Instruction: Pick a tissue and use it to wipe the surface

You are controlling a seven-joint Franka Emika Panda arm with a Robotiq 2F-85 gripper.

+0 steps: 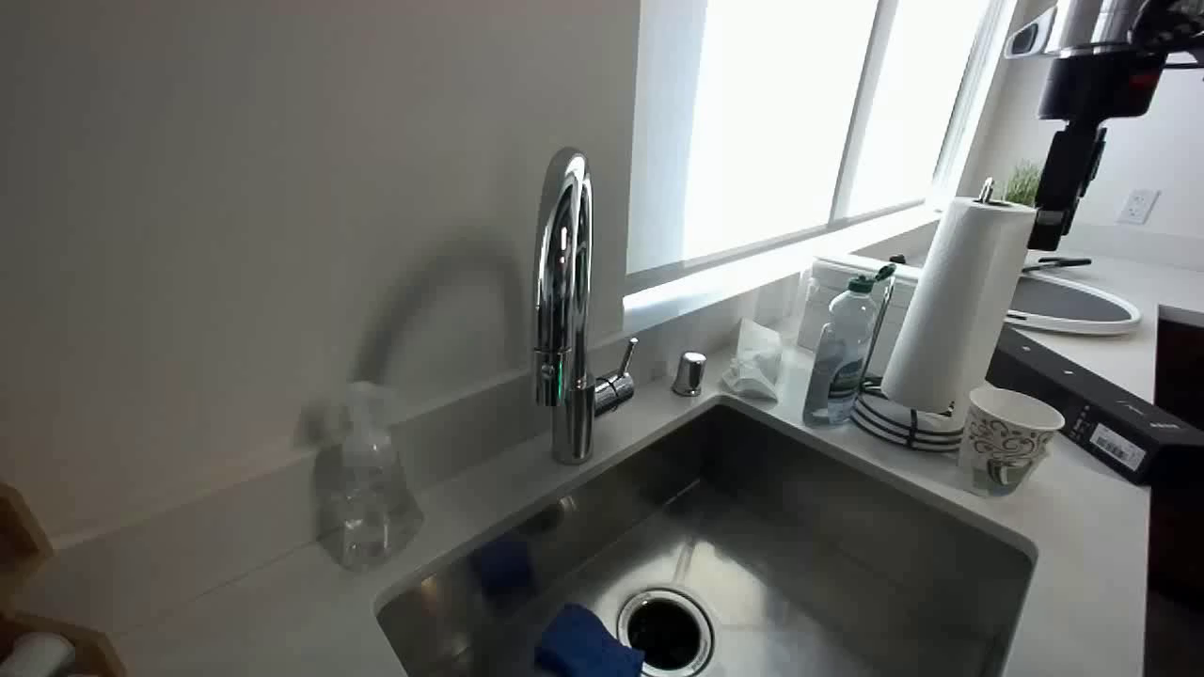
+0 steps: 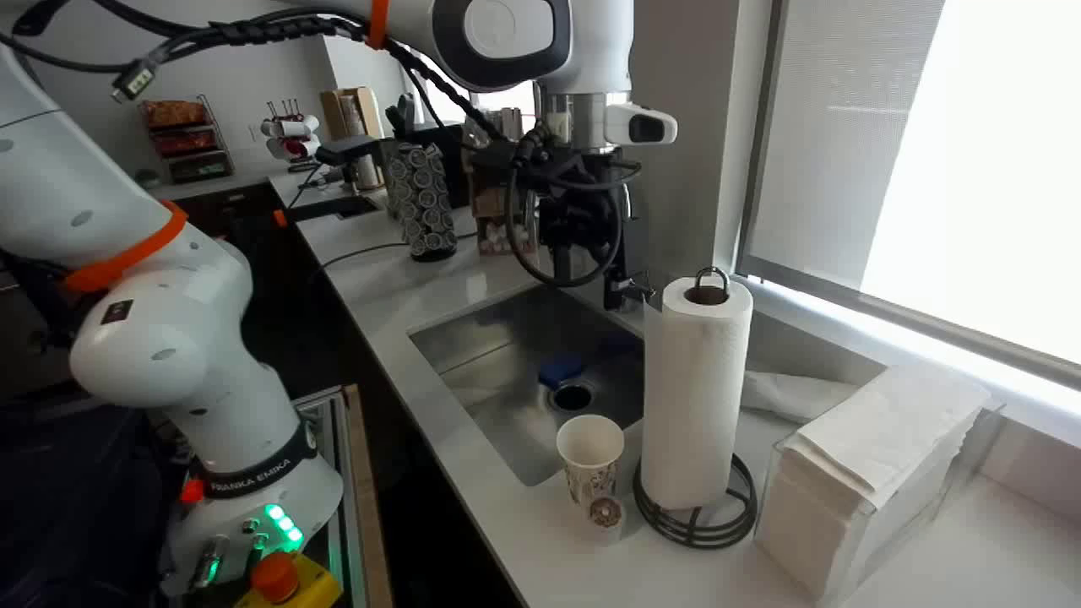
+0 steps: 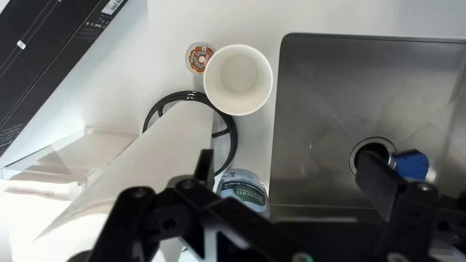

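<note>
The tissue is the outer sheet of the tall white paper roll [image 1: 959, 301], which stands on a black wire holder on the white counter [image 1: 1096, 527]. The roll also shows in an exterior view [image 2: 697, 405], with a loose sheet edge along its side, and in the wrist view [image 3: 171, 145]. My gripper [image 3: 291, 171] is open, with its fingers wide apart and nothing between them. In the wrist view its left finger overlaps the roll's edge and its right finger is over the sink. In both exterior views the gripper [image 1: 1052, 235] [image 2: 621, 291] is beside the roll's top.
The sink [image 3: 327, 91] holds a blue sponge [image 3: 411, 164]. A paper cup [image 3: 238, 80], a coffee pod [image 3: 199, 58] and a soap bottle [image 3: 244, 193] stand close around the roll. A napkin stack [image 2: 887, 439], a black box [image 1: 1110, 404] and a faucet [image 1: 564, 282] are also there.
</note>
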